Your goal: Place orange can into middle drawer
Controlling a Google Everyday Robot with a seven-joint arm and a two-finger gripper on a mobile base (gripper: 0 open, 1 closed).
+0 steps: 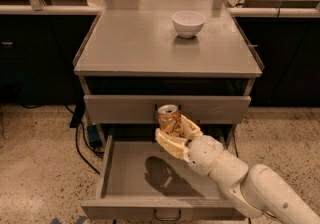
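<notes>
The orange can (pixel 168 119) has mottled orange-brown sides and a silver top. It stands upright in my gripper (pixel 174 133), whose cream fingers (pixel 170 144) are shut around its lower half. The can hangs in the air above the open middle drawer (pixel 125 168), in front of the closed drawer front one level higher (pixel 120 109). The can's shadow falls on the drawer floor. My white arm (pixel 235 178) reaches in from the lower right, over the drawer's right side.
A white bowl (pixel 188 23) sits on the grey cabinet top (pixel 140 43). Black cables (pixel 82 143) lie on the speckled floor left of the cabinet. Dark counters stand behind on both sides.
</notes>
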